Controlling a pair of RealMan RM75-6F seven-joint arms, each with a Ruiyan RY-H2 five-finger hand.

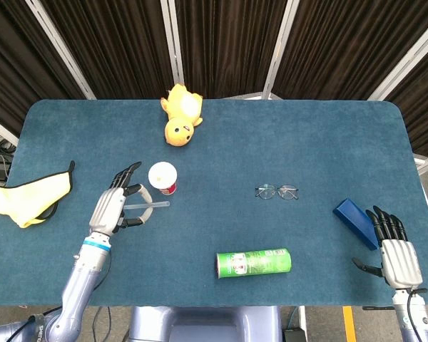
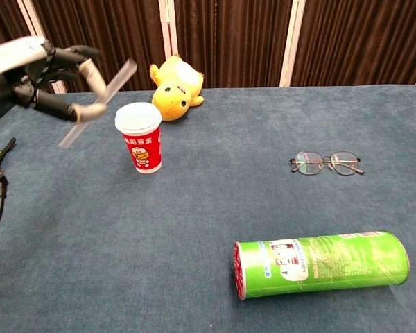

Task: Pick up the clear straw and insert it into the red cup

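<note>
Left hand (image 2: 38,76) pinching clear straw (image 2: 97,103), lifted.
I see red cup (image 2: 141,139) just right of it; right hand (image 1: 394,248) spread, empty.

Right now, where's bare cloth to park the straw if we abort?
Open: the stretch between red cup and glasses, and the near-left corner below the left hand, left of the green can. Crowded: plush duck behind the cup; blue box by the right hand.

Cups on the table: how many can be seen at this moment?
1. The red cup stands upright on the blue table, in front of the yellow plush toy and just right of the left hand. The lying green canister is no cup.
</note>
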